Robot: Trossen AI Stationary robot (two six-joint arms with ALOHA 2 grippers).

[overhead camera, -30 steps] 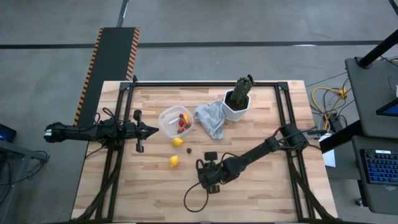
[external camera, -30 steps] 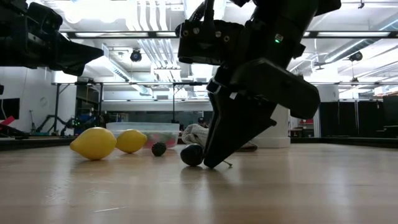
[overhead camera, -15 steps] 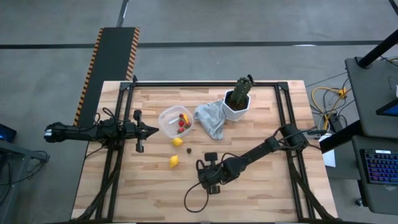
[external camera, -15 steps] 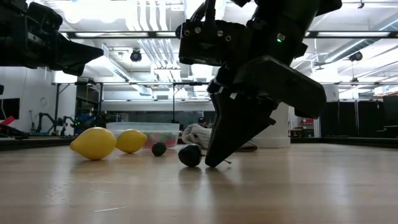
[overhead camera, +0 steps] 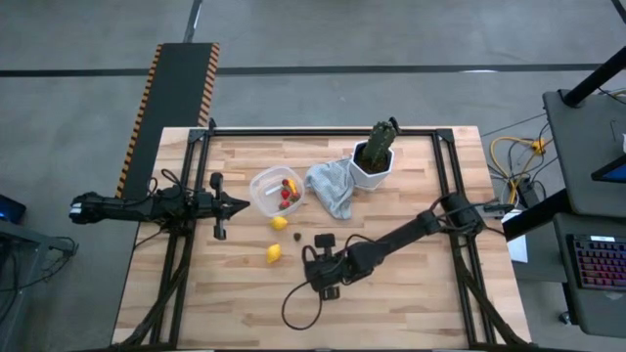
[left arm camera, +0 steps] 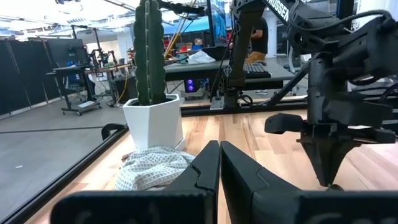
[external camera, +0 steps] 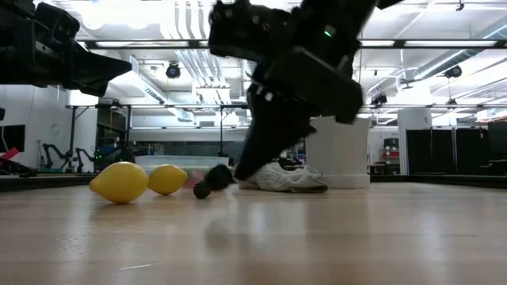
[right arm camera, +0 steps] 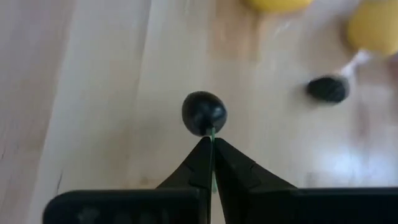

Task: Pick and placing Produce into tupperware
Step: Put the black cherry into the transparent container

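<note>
The clear tupperware (overhead camera: 277,191) sits left of the grey cloth with red strawberry pieces and a yellow-orange piece inside. Two lemons (overhead camera: 280,223) (overhead camera: 274,254) and a dark brown piece (overhead camera: 296,236) lie on the wood nearer the front. My right gripper (overhead camera: 315,266) (right arm camera: 212,142) is shut on a second dark round piece (right arm camera: 204,113) (external camera: 219,176), which is off the table. The other dark piece (right arm camera: 328,88) (external camera: 202,190) lies beyond it. My left gripper (overhead camera: 240,205) (left arm camera: 219,155) is shut and waits at the table's left edge. My right gripper pinches the thin green stem (right arm camera: 212,132) of the dark round piece between its two fingertips. The fingers slant down from the table's right. The piece sticks out past the fingertips and is lifted clear of the wood.
The green cactus in its white pot (overhead camera: 372,166) stands at the far side, with the grey cloth (overhead camera: 331,188) crumpled between it and the tupperware. A black cable (overhead camera: 293,308) loops above the table near my right gripper. Bare wood lies toward the near edge.
My right gripper has risen and shifted toward the table's left and far side, toward the lemons. The dark round piece, which rested on the wood at the fingertips a second ago, is now lifted clear and carried with it.
</note>
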